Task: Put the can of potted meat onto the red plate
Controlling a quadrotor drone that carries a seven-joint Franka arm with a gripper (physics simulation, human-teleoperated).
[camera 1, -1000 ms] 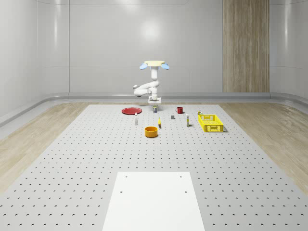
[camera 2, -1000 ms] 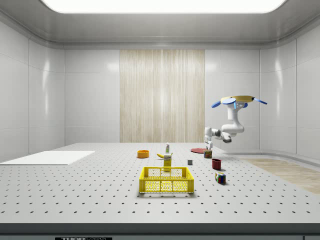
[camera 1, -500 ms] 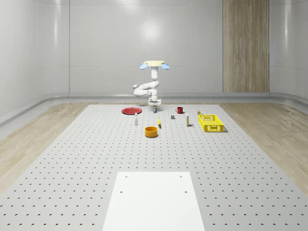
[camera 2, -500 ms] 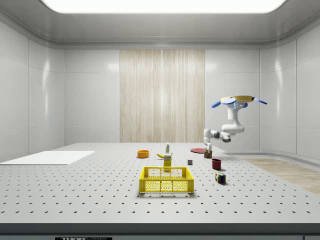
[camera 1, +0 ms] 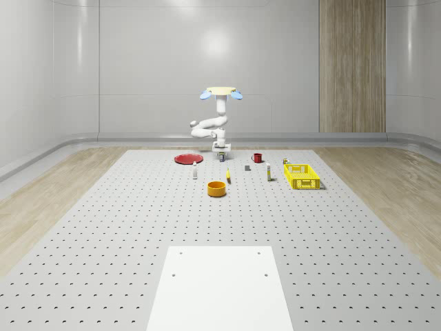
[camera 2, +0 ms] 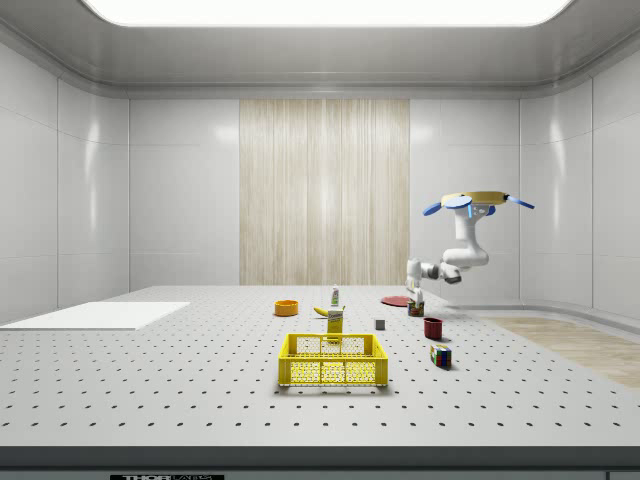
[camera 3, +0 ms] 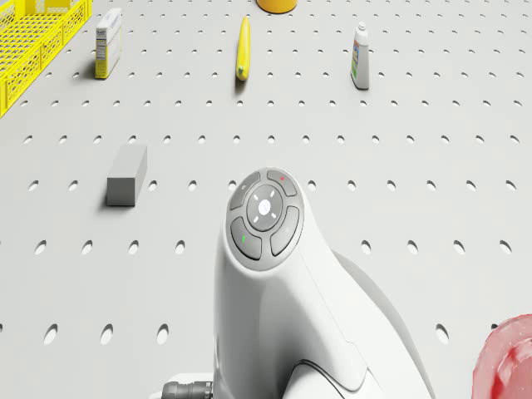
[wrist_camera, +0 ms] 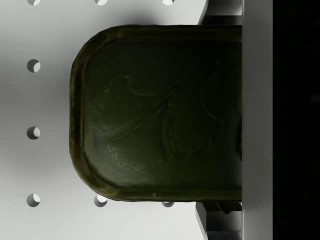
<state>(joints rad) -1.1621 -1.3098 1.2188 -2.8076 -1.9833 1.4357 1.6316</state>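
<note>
Currently your gripper (wrist_camera: 220, 120) pinches the potted meat can (wrist_camera: 160, 112) just above the table, red plate (camera 1: 187, 159) left of it.

Dull embossed metal can lid (wrist_camera: 160, 112)

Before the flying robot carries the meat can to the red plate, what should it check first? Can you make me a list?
1. Is the end effector at the can of potted meat? Ok: the wrist view looks straight down on the can's lid.
2. Is the can gripped firmly? Cannot tell.
3. Is the can off the floor? Cannot tell: in the side view it sits right at floor level.
4. Is the red plate free? Ok: nothing lies on it.
5. Is the way to the plate open? Ok: in the whole-scene view, the small bottle stands nearer the camera, not between them.
6. Is the drone hovering above the can? Ok.
</note>
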